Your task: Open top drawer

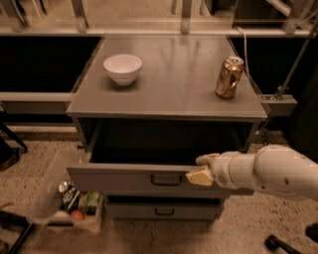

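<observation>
Floor [35, 144]: speckled, stone-like, beige. Centre: grey cabinet [174, 89], flat top with soft sheen under warm, dim light. Behind: pale counter edge [149, 31] carrying metal uprights [79, 12]; dark recess [39, 64] beneath. Grey ledge [35, 96] at left. Clear plastic bin [49, 173] on floor just beside cabinet's left; contents indistinct, possibly food packs. Black caster [272, 243] lower right.

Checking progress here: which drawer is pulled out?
The top drawer, its front standing out from the cabinet with the gripper at its upper edge; the lower drawer beneath sits pushed in.
</observation>
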`<state>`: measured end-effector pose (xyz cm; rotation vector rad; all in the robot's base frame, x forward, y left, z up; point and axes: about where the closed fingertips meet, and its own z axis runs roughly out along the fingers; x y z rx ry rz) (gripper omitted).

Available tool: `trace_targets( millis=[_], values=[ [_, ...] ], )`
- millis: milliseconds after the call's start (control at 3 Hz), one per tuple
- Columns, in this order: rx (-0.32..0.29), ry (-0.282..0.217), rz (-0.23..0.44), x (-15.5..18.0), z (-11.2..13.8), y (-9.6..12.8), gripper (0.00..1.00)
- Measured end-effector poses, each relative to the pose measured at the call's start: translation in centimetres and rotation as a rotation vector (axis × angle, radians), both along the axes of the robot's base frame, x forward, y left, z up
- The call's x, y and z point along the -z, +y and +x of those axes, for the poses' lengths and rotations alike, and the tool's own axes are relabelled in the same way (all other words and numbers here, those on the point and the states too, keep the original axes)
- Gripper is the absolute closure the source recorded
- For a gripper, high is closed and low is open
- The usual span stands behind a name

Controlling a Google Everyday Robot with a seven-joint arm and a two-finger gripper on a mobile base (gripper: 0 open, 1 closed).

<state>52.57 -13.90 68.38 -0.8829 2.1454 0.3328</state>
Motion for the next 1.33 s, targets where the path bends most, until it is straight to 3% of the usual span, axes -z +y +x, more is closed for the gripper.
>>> trace_targets(
  millis=[1333],
  values=[
    [0.024,-0.002,0.005,-0.3,-2.9,0.2,1.0]
  ],
)
